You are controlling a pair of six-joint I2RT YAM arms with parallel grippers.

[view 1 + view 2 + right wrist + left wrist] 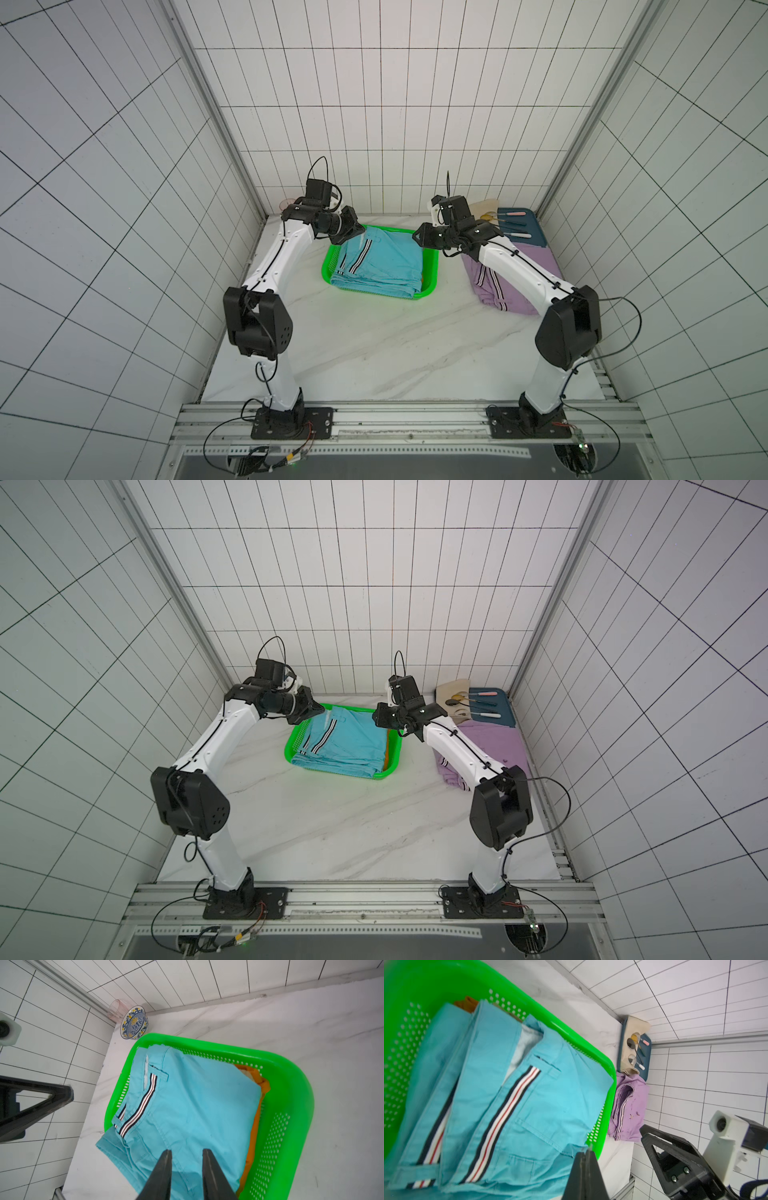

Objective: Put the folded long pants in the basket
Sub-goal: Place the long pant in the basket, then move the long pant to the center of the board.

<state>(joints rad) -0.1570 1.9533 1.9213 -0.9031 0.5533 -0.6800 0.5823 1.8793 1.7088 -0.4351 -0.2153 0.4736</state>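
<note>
The green basket (430, 283) (391, 766) stands at the back middle of the table. Light blue folded long pants (382, 259) (349, 742) (550, 1095) (197, 1105) with striped sides lie on top in it, one corner hanging over the rim. An orange pair (256, 1126) (467, 1002) shows underneath. The lilac pair (540, 259) (494, 742) (629, 1105) lies on the table to the right, partly under my right arm. My left gripper (347, 235) (586, 1152) is shut over the basket's left end. My right gripper (417, 239) (186, 1152) is open over its right end, above the blue cloth.
A dark blue tray (536, 232) (505, 708) with a cream cloth and cutlery sits in the back right corner, behind the lilac pair. A patterned bowl (134, 1022) and a clear glass (116, 1009) stand in the back left corner. Tiled walls close three sides.
</note>
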